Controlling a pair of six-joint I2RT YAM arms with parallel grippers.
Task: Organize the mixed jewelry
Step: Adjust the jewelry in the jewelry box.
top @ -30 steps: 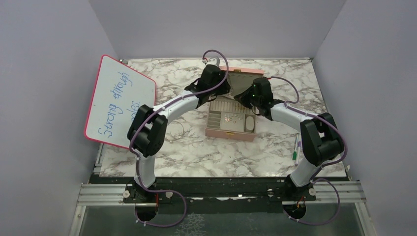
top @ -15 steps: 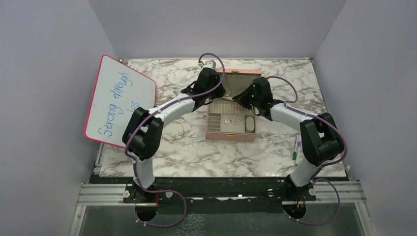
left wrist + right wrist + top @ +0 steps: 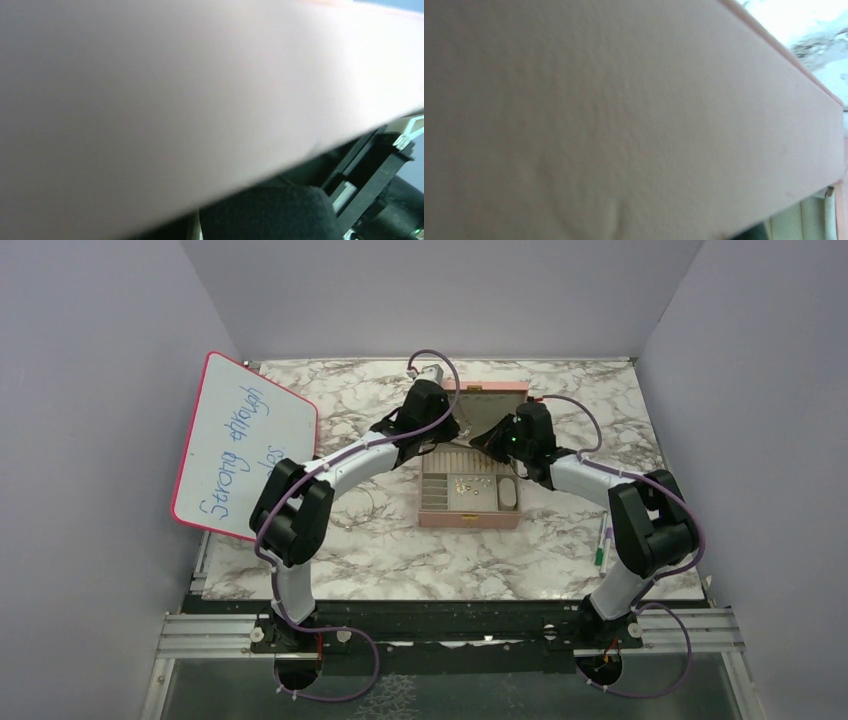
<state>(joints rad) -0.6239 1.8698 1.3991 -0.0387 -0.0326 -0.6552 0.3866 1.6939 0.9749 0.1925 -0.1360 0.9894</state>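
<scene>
Mixed jewelry lies as tiny glinting specks inside pink box.

Whiteboard: blue handwriting "Strong through"; second line partly hidden, unreadable.

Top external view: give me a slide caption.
Left arm and right arm reach the open pink box on the marble table, small jewelry pieces in its tray.
</scene>
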